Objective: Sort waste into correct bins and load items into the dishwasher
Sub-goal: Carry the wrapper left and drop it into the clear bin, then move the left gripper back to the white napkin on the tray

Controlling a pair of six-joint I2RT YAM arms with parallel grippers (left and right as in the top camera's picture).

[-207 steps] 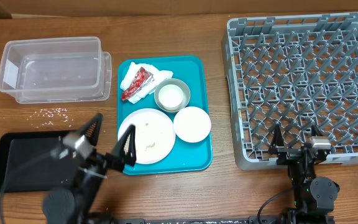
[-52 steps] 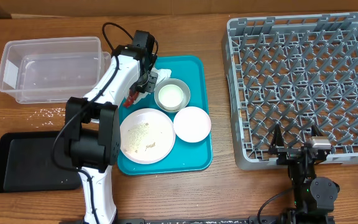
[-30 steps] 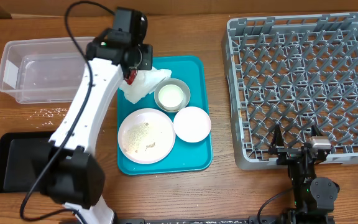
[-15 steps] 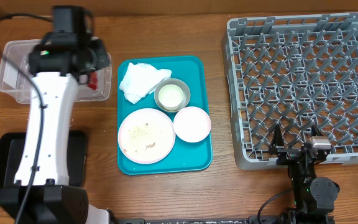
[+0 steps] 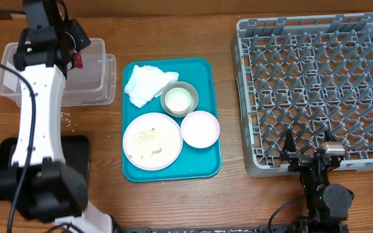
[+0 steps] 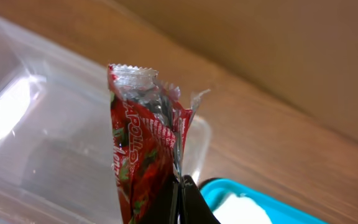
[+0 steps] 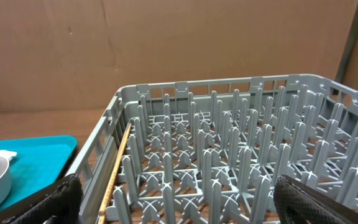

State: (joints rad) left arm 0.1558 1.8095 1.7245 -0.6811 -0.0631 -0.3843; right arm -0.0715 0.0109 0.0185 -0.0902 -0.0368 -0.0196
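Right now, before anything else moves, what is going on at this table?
The left gripper is shut on the small red wrapper and holds it above the clear plastic tub, not yet released. The right gripper hangs open and empty at the near edge of the grey dish rack. The crumpled napkin, the grey bowl, the white bowl and the crumb-flecked plate all sit on the teal tray, so none of the dishes is loaded.
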